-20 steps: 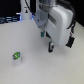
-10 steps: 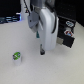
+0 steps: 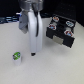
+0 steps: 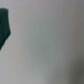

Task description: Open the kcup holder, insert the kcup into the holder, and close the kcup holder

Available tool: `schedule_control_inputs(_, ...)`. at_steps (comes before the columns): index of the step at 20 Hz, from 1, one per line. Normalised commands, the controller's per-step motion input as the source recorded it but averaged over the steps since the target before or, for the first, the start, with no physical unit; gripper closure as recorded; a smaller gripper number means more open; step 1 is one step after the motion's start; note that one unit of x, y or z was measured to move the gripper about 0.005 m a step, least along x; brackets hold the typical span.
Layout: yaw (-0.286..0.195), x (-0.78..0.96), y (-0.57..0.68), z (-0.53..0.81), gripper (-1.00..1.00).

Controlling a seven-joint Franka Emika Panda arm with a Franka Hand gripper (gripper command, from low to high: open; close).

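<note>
White hand [image 3: 33, 52], aperture unclear, near kcup [image 3: 17, 56]

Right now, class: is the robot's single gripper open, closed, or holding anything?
White gripper: open or closed cannot be told; too blurred. The small green-topped pod sits apart on the table, not held.

several kcups [image 3: 17, 56], 1 kcup holder [image 3: 61, 31] w/ drawer open, 1 robot arm [image 3: 33, 30], 1 table [image 3: 55, 65]
</note>
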Motion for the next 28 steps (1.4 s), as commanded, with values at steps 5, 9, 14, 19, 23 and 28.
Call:
schedule_control_inputs(5, -0.255, -0.26, -0.54, -0.15, -1.00)
schedule_control_inputs(9, -0.255, -0.17, -0.57, -0.27, -1.00)
schedule_control_inputs(14, -0.260, -0.10, -0.56, -0.30, -1.00)
schedule_control_inputs(19, -0.258, 0.10, -0.42, -0.33, -1.00)
schedule_control_inputs(23, -0.200, 0.14, -0.06, -0.32, -1.00)
schedule_control_inputs(28, -0.166, 0.02, 0.01, -0.24, -1.00)
